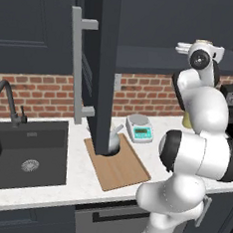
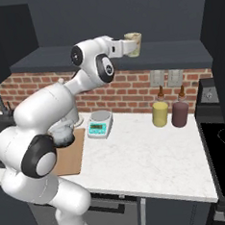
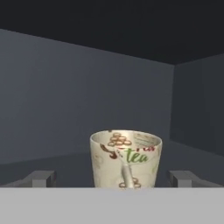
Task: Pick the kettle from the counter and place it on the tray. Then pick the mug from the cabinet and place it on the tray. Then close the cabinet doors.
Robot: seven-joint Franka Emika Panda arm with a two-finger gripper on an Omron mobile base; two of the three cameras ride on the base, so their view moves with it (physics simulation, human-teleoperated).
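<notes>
Two dark fingertips (image 3: pixel 41 178) at the near edge, one on each side, spread fully apart: gripper (image 3: pixel 113 178) open, holding nothing. Dead ahead and centred in that gap, the mug (image 3: pixel 126 159), upright on the cabinet (image 3: pixel 65 100) shelf, with its thin handle turned straight back toward the palm. Cannot tell whether the cup wall sits between the pads yet or just ahead of them.

Judged step: grasping the mug. Advance straight along the hand's own axis, level with the shelf and without rolling, until the pads flank the widest part of the cup body. Stop short of pushing the handle with the palm; a nudge there probably slides or spins the cup deeper in. Close slowly and evenly on the two side walls, low enough to clear the flared rim, since a pinch near the lip likely tips it. Lift only a little before backing out, given the shelf underneath and the cabinet roof overhead.

Farther ahead, beyond the cup, just the bare grey back wall and a side wall off to the hand's right; no room to overshoot.

Far beneath and behind the hand, the tray (image 2: pixel 72 156) on the counter (image 2: pixel 146 150), with the kettle (image 2: pixel 63 135) already on it. Aim later for the bare board beside the kettle.
</notes>
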